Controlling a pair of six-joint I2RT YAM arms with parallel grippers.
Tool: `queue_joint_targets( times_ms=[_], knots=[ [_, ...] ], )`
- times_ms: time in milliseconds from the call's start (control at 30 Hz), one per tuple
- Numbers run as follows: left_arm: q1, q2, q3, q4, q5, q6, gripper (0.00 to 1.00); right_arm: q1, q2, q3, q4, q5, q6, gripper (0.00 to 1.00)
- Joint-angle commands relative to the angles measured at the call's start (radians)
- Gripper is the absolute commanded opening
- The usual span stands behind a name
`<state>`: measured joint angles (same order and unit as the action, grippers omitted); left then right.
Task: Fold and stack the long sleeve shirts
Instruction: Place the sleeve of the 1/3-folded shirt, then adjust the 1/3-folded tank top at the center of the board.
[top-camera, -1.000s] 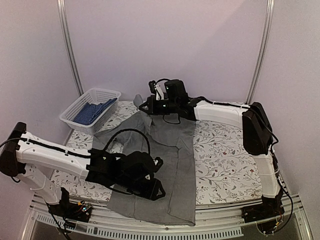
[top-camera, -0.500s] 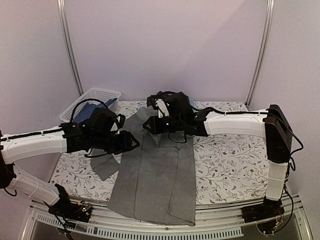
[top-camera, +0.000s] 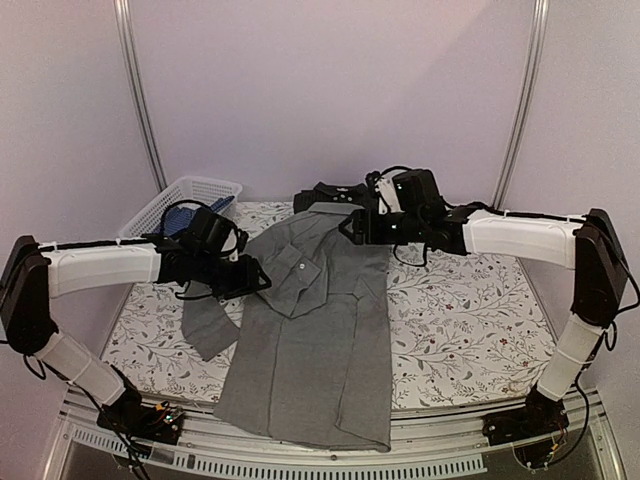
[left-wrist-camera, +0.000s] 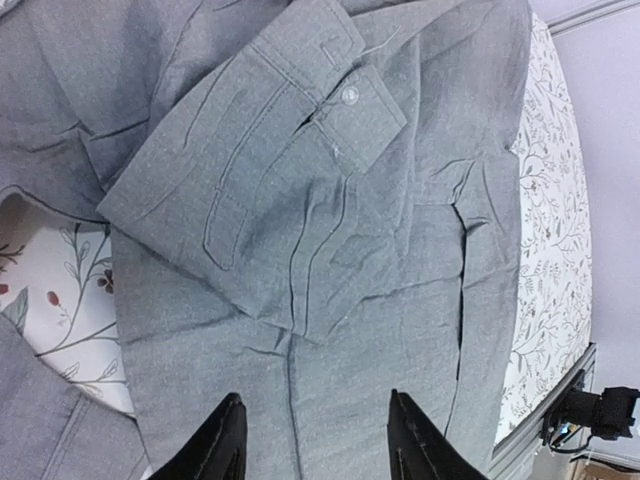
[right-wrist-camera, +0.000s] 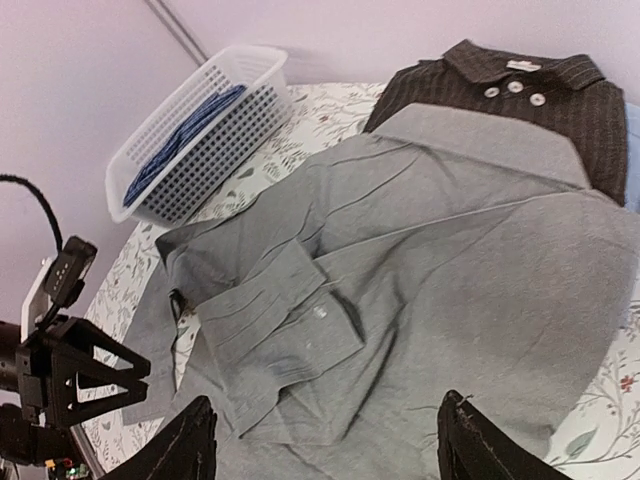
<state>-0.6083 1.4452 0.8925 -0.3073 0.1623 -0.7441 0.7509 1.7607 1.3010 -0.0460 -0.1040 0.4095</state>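
Note:
A mid-grey long sleeve shirt (top-camera: 320, 340) lies flat down the middle of the table, its collar (right-wrist-camera: 490, 140) at the far end. One sleeve is folded across the chest, its buttoned cuff (left-wrist-camera: 350, 95) lying on top. My left gripper (top-camera: 262, 283) hovers at the shirt's left side, open (left-wrist-camera: 318, 425), with only grey cloth beneath it. My right gripper (top-camera: 348, 224) hangs over the collar end, open (right-wrist-camera: 325, 435) and empty. A black shirt (right-wrist-camera: 520, 90) with pale buttons lies folded behind the grey collar. A sliver of light blue shirt (right-wrist-camera: 632, 140) shows beside it.
A white lattice basket (top-camera: 165, 215) holding dark blue cloth (right-wrist-camera: 185, 135) stands at the back left corner. The floral tablecloth (top-camera: 460, 320) shows on the right and at the front left. The grey shirt's other sleeve (top-camera: 205, 325) trails off to the left. Metal rails rise behind the table.
My left arm swept from the front up to the shirt's left side, and the sleeve now lies folded over the chest. My right gripper let go of the sleeve's cuff, opened and drew back rightward.

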Motion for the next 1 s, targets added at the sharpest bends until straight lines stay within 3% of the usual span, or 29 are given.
queue_joint_targets(
  times_ms=[0, 200, 467, 667, 967],
  knots=[
    [0.024, 0.079, 0.097, 0.031, 0.052, 0.069, 0.48, -0.146, -0.005, -0.035, 0.033, -0.101, 0.008, 0.72],
    [0.043, 0.225, 0.204, -0.019, -0.007, 0.12, 0.48, -0.265, 0.078, -0.004, 0.078, -0.227, 0.03, 0.64],
    [0.113, 0.378, 0.327, -0.087, -0.017, 0.173, 0.52, -0.315, 0.175, 0.017, 0.09, -0.275, 0.028, 0.61],
    [0.139, 0.361, 0.27, -0.091, -0.003, 0.181, 0.59, -0.353, 0.235, 0.042, 0.096, -0.304, 0.019, 0.59],
    [0.149, 0.376, 0.261, -0.106, 0.011, 0.183, 0.6, -0.363, 0.299, 0.103, 0.088, -0.304, 0.009, 0.58]
  ],
)
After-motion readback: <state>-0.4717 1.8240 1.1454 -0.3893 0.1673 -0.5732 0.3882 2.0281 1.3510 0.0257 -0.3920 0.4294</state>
